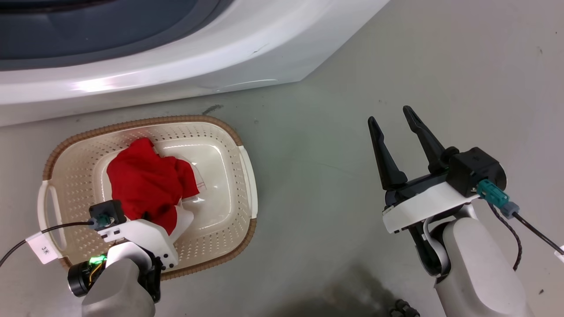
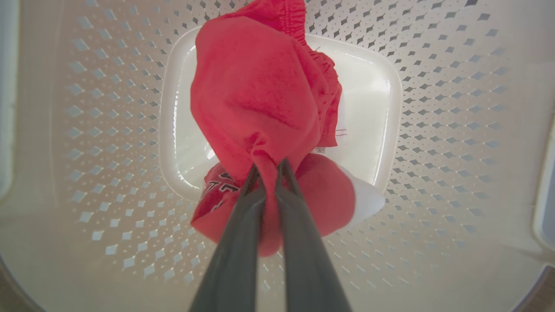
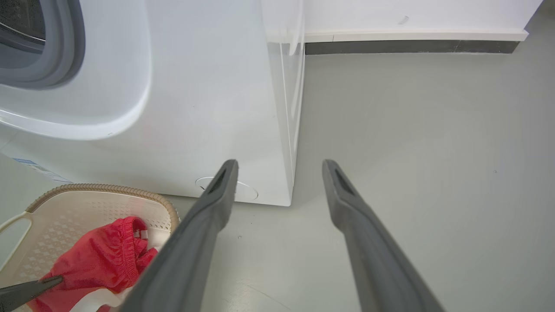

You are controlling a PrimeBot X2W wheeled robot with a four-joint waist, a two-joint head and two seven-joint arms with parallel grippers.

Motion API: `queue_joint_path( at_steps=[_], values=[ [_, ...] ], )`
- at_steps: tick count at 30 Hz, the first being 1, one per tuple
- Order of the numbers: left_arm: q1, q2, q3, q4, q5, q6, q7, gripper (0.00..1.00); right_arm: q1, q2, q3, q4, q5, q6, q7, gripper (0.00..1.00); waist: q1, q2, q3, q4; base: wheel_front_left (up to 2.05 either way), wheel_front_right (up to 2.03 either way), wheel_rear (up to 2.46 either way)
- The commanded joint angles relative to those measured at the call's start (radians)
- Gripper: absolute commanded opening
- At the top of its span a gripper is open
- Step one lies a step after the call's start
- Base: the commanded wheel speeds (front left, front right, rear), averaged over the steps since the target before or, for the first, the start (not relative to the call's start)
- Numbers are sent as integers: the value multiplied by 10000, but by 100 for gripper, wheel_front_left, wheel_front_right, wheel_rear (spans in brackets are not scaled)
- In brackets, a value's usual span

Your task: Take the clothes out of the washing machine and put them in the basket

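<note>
Your left claw (image 2: 268, 167) pinches a fold of the red clothes (image 1: 145, 180), already inside the basket (image 1: 176, 119): spread it only once the cloth rests on the bottom. Your right claw (image 1: 390, 113) hangs spread, empty.

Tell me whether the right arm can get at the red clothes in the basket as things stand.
Probably yes. The right gripper is open over the floor beside the basket, with nothing between it and the clothes. The left gripper, shut on the clothes from above, would crowd it.
</note>
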Motion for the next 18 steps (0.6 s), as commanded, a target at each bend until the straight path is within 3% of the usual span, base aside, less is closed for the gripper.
queue_joint_path(
  at_steps=[1,2,12,18],
  values=[
    [-78,16,5,13,-32,-25,-9,82,-199,13,-3,15,-11,-7,-44,100,-2,0,-61,38,0,0,0],
    [-32,-11,1,50,-67,-55,-19,100,-228,13,-12,65,-34,-7,-48,100,-2,0,-140,77,0,0,0],
    [879,-537,22,5,-214,-354,-255,100,485,9,-413,498,-494,-7,-44,100,-2,0,-2389,676,0,0,0],
    [1993,-789,-112,-1565,215,-270,-254,100,1218,6,-709,704,-784,-7,5,100,-2,0,-3833,1020,0,0,0]
  ],
)
